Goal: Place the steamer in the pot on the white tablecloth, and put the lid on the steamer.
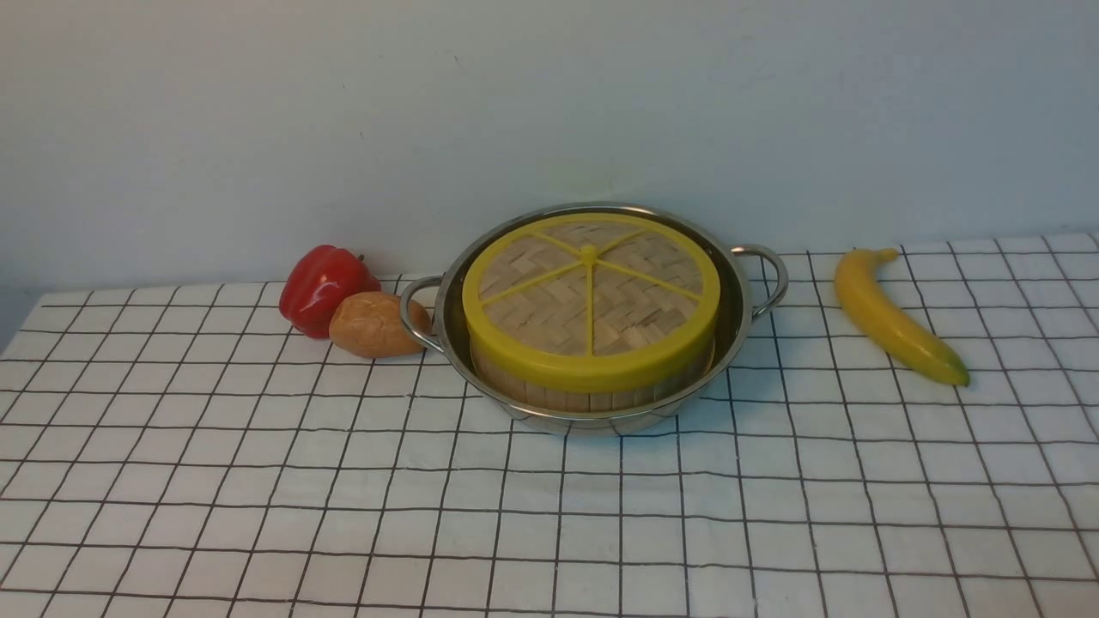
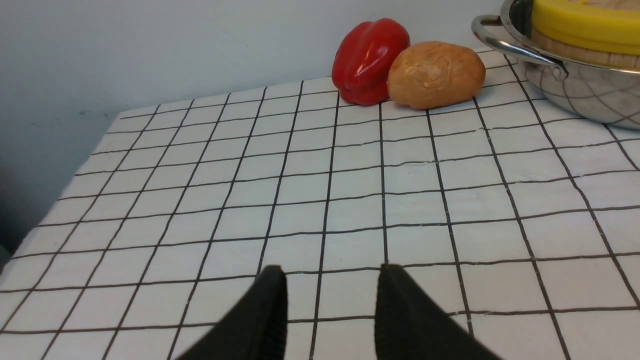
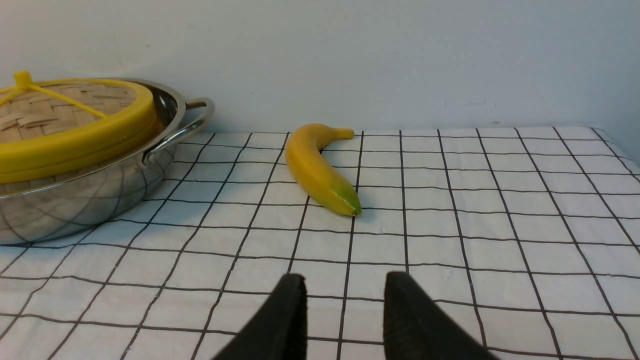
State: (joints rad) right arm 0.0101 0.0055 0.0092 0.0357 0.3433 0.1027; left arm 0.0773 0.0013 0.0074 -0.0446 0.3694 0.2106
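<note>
The steel pot [image 1: 738, 296] stands on the white tablecloth [image 1: 549, 515] at the middle back. The steamer [image 1: 592, 393] sits inside the pot; only its slatted side shows. The lid [image 1: 591, 300] lies flat on the steamer, covering its contents. Neither gripper shows in the front view. In the left wrist view my left gripper [image 2: 331, 272] is open and empty over bare cloth, well short of the pot [image 2: 575, 90] and lid [image 2: 585, 22]. In the right wrist view my right gripper [image 3: 345, 280] is open and empty, apart from the pot [image 3: 90, 195] and lid [image 3: 75, 135].
A red pepper [image 1: 322, 287] and a brown potato [image 1: 373, 324] lie just left of the pot's left handle; they also show in the left wrist view, pepper [image 2: 370, 60] and potato [image 2: 435, 75]. A banana [image 1: 893, 318] lies to the pot's right, also in the right wrist view [image 3: 320, 167].
</note>
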